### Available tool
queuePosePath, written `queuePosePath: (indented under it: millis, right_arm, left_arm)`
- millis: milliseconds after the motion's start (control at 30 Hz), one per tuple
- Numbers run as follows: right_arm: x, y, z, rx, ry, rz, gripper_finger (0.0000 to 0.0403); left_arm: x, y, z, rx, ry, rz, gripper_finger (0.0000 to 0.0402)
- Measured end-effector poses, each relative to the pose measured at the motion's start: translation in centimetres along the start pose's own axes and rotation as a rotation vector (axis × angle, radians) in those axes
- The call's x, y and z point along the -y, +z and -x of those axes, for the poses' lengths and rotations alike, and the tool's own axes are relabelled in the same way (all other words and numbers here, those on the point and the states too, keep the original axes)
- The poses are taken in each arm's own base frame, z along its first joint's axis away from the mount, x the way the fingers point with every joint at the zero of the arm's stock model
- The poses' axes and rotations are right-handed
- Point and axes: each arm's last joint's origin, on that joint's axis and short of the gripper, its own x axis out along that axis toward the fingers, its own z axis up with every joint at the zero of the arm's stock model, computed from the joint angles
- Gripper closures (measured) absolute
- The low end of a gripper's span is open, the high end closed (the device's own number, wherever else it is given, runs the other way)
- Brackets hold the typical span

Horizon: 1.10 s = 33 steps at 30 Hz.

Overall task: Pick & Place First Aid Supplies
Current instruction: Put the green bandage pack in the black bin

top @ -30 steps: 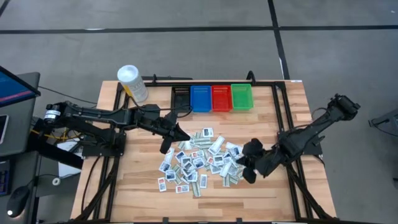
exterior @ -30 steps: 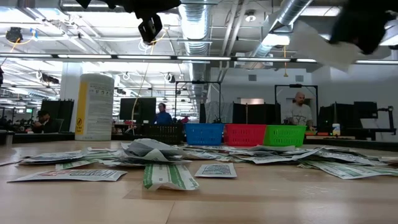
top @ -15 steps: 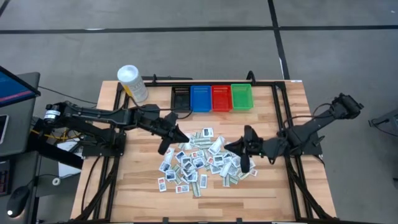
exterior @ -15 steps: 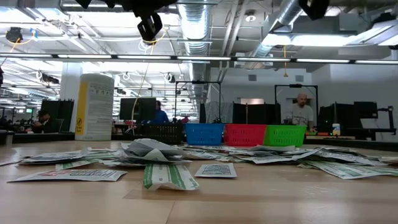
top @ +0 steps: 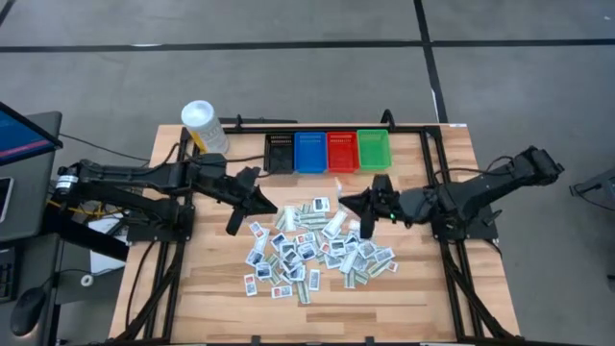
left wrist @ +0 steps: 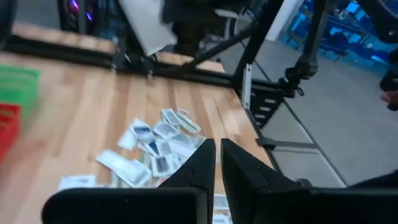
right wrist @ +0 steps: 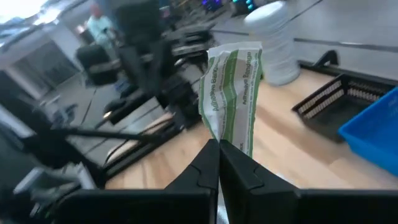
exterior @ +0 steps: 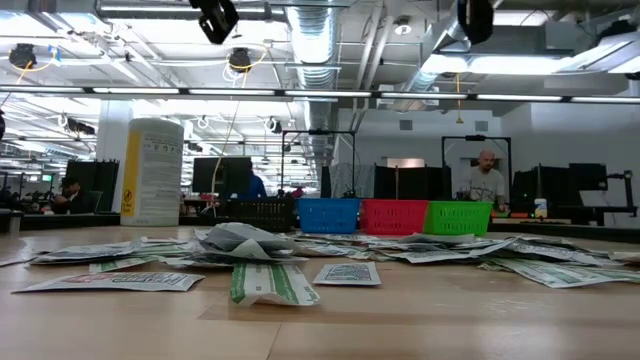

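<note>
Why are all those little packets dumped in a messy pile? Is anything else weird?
The first aid packets lie scattered and overlapping on the wooden table, not sorted into the bins. One green-striped packet looks crumpled, pinched in the shut right gripper above the pile. Nothing looks broken.

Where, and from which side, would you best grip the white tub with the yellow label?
Grip the white tub around its round side wall, approaching level from the side nearest the left end effector. It stands upright at the table's far left corner, apart from the black bin.
</note>
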Motion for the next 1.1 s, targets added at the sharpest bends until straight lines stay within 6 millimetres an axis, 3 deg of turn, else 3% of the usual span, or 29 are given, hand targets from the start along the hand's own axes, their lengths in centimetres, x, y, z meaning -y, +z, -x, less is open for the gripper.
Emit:
queuePosePath:
  millis: [300,600,833,1100]
  right_arm:
    - [3.4,4.2,-2.4,0.113,0.091,0.059,0.0402]
    - [9.8,8.8,-3.5,0.164,0.187,0.121,0.0403]
    - [13.7,11.1,-4.7,0.205,0.403,0.137,0.0403]
    - [15.7,10.6,-7.4,0.186,0.593,0.083,0.0403]
  left_arm:
    - [-0.6,1.0,1.6,0.099,0.290,-0.122,0.0376]
    - [-4.8,2.0,3.8,0.194,0.398,-0.008,0.0376]
    - [-8.1,3.8,4.9,0.372,0.214,0.055,0.0376]
    - [-10.5,4.5,3.4,0.462,-0.002,0.089,0.0376]
